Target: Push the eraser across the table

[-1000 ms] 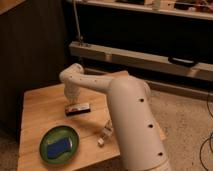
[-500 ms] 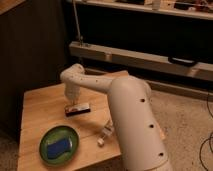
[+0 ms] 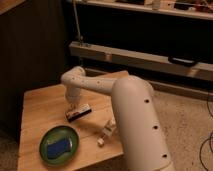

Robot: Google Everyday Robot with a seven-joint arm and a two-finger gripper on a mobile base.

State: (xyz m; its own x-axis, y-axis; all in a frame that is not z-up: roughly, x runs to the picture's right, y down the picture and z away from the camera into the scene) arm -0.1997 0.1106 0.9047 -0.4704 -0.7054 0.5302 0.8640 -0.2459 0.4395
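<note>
Because the job is a push and not a lift, the big white arm (image 3: 136,122) rises from the near right corner, bends back over the counter (image 3: 41,102) and drops its last link almost straight down, which puts the working end low beside the target rather than above it for a grasp. That wooden counter has bare planks to the left and toward the far edge, so by my reading there is room for a slide in those directions, while the near side is taken up by other things. A green plate (image 3: 75,139) sits at the near left corner with a blue block (image 3: 59,147) lying in it, well apart from the action and probably just a bystander. Near the middle of the counter lies the eraser (image 3: 80,113), flat on its dark body with the pale face up, its long side angled a little so the right end points farther away. The claw (image 3: 75,105) hangs at the eraser's far left end, just beside or on it; whether it actually touches cannot be told, but it is closed, and nothing shows it holding anything. Low placement behind the bar suits a shove toward the near edge or sideways. A small white bottle (image 3: 106,131) lies tipped over near the arm's base, close enough to the eraser's near right that a push that way might knock it.
</note>
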